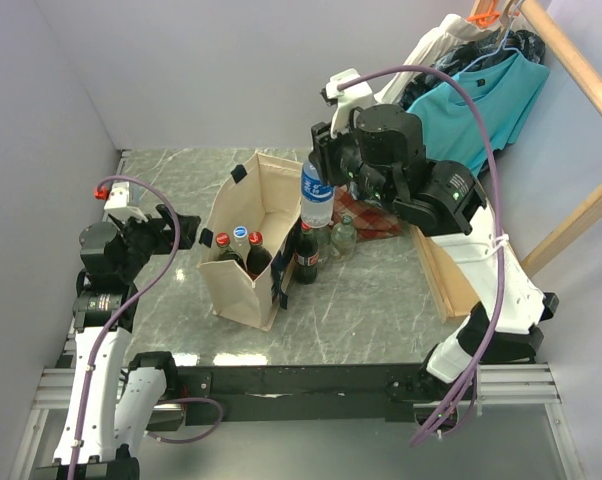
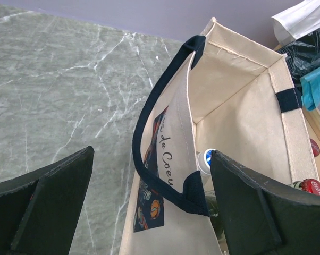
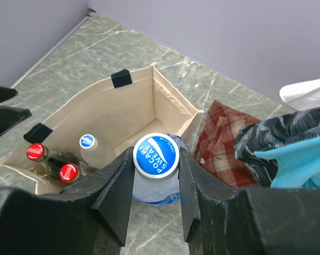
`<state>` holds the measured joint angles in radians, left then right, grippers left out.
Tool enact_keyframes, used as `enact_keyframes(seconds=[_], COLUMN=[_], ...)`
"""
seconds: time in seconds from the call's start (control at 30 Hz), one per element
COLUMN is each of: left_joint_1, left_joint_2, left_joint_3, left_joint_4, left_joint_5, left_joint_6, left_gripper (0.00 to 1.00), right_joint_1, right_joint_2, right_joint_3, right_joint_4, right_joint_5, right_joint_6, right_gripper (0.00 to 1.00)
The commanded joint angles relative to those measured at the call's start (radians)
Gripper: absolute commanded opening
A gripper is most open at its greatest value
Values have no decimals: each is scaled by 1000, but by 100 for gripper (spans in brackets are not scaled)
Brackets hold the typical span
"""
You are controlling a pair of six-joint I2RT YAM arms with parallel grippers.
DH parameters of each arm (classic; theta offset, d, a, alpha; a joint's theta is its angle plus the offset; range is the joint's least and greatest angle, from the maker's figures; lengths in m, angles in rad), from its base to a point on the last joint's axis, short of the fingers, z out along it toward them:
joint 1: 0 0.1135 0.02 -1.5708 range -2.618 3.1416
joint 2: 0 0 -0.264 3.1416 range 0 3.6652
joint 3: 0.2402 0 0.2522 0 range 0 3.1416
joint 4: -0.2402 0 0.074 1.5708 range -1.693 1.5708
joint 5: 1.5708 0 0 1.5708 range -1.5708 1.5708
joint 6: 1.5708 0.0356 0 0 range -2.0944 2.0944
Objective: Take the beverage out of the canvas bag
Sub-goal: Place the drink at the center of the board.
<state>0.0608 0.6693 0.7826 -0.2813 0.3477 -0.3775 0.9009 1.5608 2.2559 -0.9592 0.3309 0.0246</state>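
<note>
The beige canvas bag (image 1: 243, 262) with navy handles stands open at mid-table. Inside it stand two red-capped dark bottles (image 3: 68, 171) and a clear bottle with a blue-and-white cap (image 3: 87, 141). My right gripper (image 1: 321, 158) is shut on the neck of a clear Pocari Sweat beverage bottle (image 1: 317, 200), which it holds upright in the air just right of the bag's right wall. In the right wrist view its blue cap (image 3: 156, 155) sits between the fingers. My left gripper (image 2: 152, 202) is open, in the air left of the bag, with nothing between its fingers.
A dark cola bottle (image 1: 307, 255) and a clear bottle (image 1: 343, 238) stand on the table right of the bag, under the held one. Behind them lies a red plaid cloth (image 1: 376, 218). Wooden boards (image 1: 443, 275) lie at the right; clothes (image 1: 476, 90) hang at back right.
</note>
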Motion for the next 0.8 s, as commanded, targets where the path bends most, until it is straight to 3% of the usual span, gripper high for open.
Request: enact_keyframes(seconds=[0.0,0.77], left_joint_1=[7,7], left_joint_2=[-7,-2], left_joint_3=[3,0], left_joint_4=[28,22], left_joint_5=[-16,-19], left_joint_6=[23,20], left_gripper=[96,96], right_joint_1=[9,9], right_joint_2=[-113,-381], right_joint_3=[1,-516], right_joint_4=[172,280], right_joint_5=[82,246], right_joint_6=[-12,121], right_gripper=[0,0])
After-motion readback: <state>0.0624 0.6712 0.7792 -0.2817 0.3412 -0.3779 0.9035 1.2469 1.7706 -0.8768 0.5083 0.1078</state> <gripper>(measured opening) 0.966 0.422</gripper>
